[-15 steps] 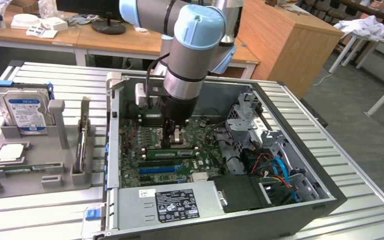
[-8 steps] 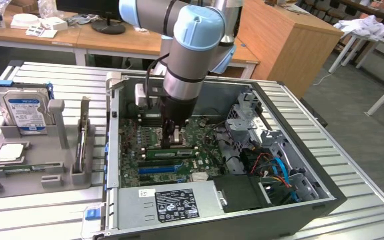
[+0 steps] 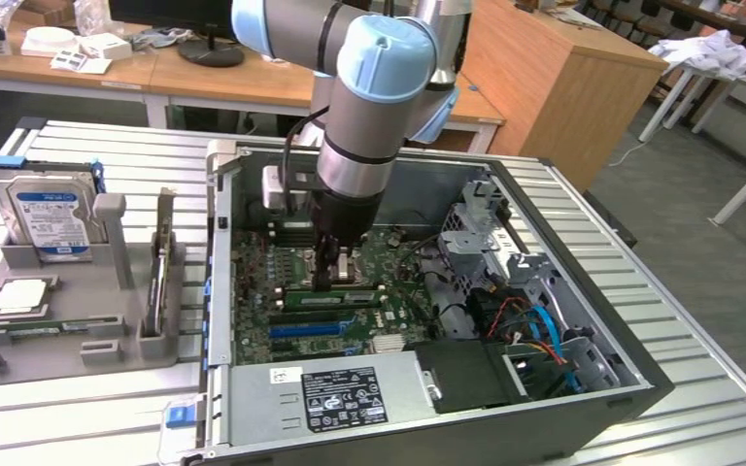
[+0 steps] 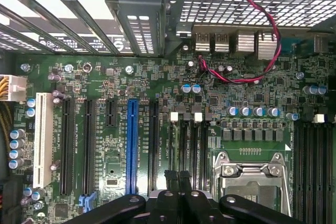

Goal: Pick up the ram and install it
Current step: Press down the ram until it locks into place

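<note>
One robot arm [image 3: 366,107], one claw [image 4: 178,179]. One open computer case [image 3: 606,379] on bench [image 3: 101,146]. One motherboard [image 4: 173,114]: one blue expansion slot [image 4: 131,145], one white expansion slot [image 4: 43,137], one CPU socket [image 4: 251,179]. One power supply [image 3: 334,398]. One grey holder tray [image 3: 62,330], one hard drive [image 3: 47,218] standing in it. One red wire pair [image 4: 257,72].

Exterior high, oblique over case [image 3: 632,388]; wrist close above shared motherboard [image 4: 105,77].
</note>
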Controlling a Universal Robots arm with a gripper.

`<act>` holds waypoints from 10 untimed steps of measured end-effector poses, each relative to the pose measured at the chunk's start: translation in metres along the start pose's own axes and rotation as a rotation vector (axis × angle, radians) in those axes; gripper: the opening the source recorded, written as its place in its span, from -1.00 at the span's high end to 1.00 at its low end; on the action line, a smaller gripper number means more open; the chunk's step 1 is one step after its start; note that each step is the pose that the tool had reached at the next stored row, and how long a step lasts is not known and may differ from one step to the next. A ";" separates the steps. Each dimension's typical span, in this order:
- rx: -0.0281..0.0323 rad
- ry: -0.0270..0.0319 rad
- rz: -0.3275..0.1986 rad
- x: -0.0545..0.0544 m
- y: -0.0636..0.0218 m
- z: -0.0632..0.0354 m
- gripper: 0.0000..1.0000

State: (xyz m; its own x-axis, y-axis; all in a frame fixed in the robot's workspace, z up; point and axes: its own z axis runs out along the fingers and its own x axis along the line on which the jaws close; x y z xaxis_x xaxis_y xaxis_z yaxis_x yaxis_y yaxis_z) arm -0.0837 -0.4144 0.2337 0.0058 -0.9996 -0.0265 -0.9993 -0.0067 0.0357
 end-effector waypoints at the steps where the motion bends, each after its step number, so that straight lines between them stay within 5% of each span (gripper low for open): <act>1: 0.0000 0.0000 0.000 0.000 0.0000 0.0000 0.79; 10: 0.0000 -0.0008 0.000 0.000 -0.0001 0.0021 0.79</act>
State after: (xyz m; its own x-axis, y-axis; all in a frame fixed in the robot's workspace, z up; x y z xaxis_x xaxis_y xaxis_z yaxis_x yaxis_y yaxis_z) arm -0.0837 -0.4144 0.2316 0.0059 -0.9996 -0.0272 -0.9993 -0.0068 0.0357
